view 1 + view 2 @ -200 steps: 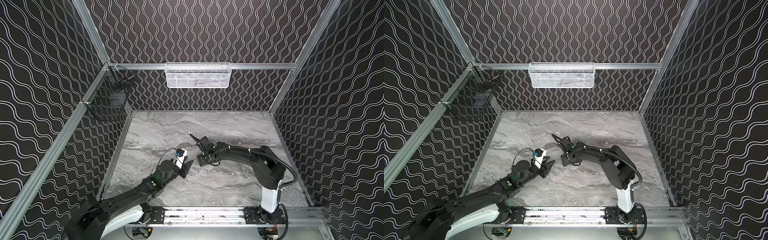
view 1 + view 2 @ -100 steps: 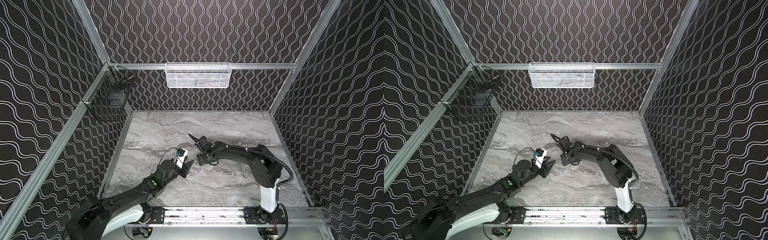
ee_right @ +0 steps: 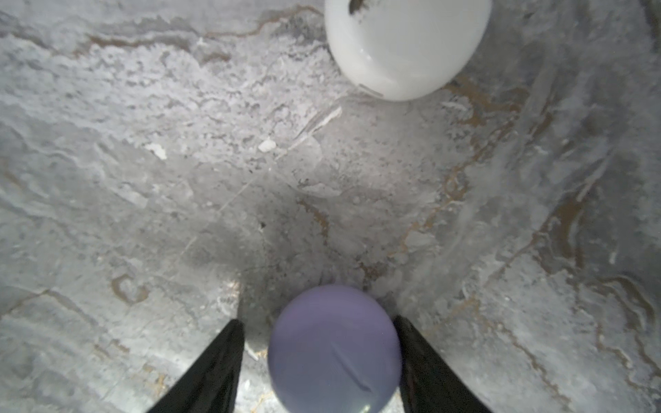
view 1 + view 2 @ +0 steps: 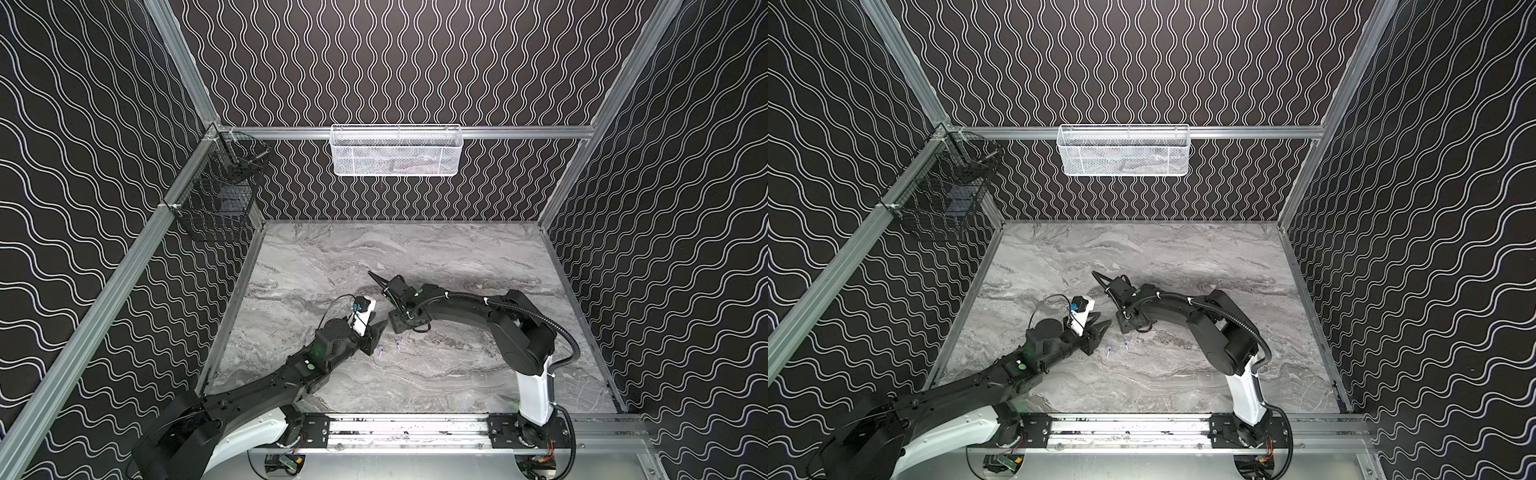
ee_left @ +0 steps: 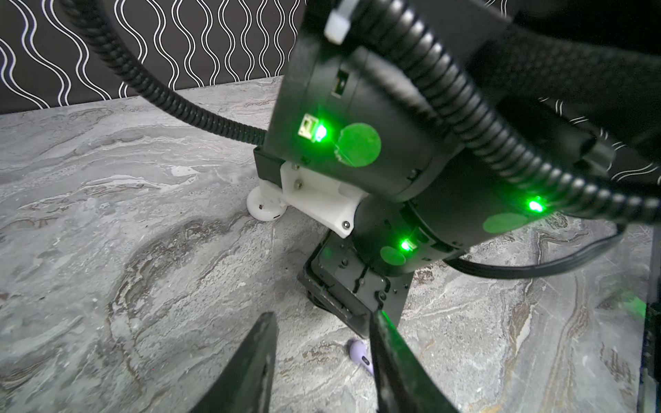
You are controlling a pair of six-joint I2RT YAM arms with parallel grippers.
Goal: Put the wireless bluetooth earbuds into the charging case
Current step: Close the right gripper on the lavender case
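Grey marble table. The right gripper points down, its jaws loosely straddling the round lavender case with a gap on one side, and the white case is near. The left gripper is part open and empty, with one lavender earbud and a second earbud loose on the table just beside it.

Right arm blocks just beyond left gripper; lavender earbud near that arm's tip; table behind arm free.
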